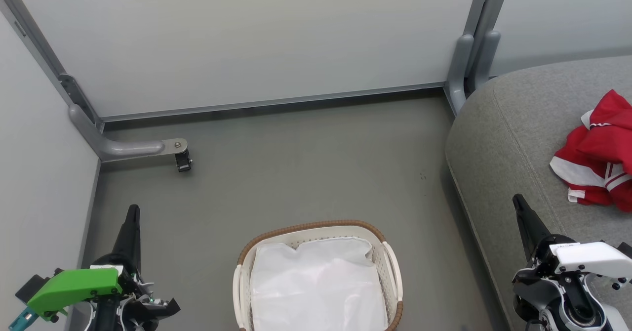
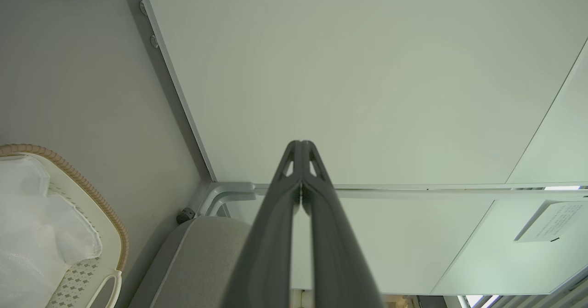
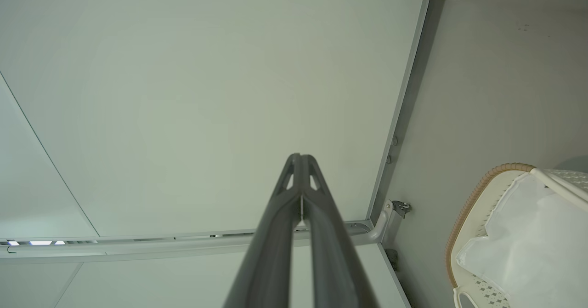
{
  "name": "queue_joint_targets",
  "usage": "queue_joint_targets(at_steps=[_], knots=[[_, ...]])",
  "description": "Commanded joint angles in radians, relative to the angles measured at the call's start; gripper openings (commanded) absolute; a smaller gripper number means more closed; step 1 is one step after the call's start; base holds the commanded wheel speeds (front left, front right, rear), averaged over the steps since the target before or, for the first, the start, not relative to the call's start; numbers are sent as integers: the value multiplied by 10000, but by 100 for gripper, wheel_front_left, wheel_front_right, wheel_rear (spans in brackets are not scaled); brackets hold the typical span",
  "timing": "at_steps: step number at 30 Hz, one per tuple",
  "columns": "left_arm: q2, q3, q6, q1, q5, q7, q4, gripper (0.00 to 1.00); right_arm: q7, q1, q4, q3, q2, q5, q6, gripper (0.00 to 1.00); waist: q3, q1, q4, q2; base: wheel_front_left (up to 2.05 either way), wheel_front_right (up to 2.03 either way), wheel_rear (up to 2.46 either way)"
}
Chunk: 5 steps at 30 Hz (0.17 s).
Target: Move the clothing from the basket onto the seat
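Your left gripper (image 1: 133, 208) stands at the lower left of the head view, its two dark fingers pressed tight together with nothing between them. Your right gripper (image 1: 517, 198) matches it at the lower right, fingers likewise closed on nothing, its tip showing against the near edge of the seat (image 1: 503, 138). The clothing (image 1: 600, 148), bright red with white bands and stripes, lies in a crumpled heap on top of that grey cushion at the far right of the head view, partly cut off by the picture's edge. You cannot tell from here whether the heap is one garment or two. The basket (image 1: 311, 226) sits on the grey floor (image 1: 296, 173) between your two grippers and well apart from the clothing, its brown rim toward the back, and a plain white liner sheet (image 1: 316, 281) is spread inside it. Pale partition panels (image 1: 247, 39) close off the space behind. A grey metal foot (image 1: 123, 148) of their frame reaches onto the floor at the left and carries a small caster (image 1: 183, 162). In each wrist view the closed fingers point at a pale panel. The basket and its liner show at the lower left of the left wrist view and at the lower right of the right wrist view.
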Motion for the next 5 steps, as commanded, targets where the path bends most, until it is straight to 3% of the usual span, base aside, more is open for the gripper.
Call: queue_joint_targets(at_steps=[1,5], knots=[[69,25,-61,-116,-32,36,-18,0,29,108,-39,-17,-58,41,-7,0,0,0,0,-1,0,0,0],[69,24,-61,-116,-32,36,-19,0,28,108,-39,-17,-58,41,-7,0,0,0,0,-1,0,0,0]])
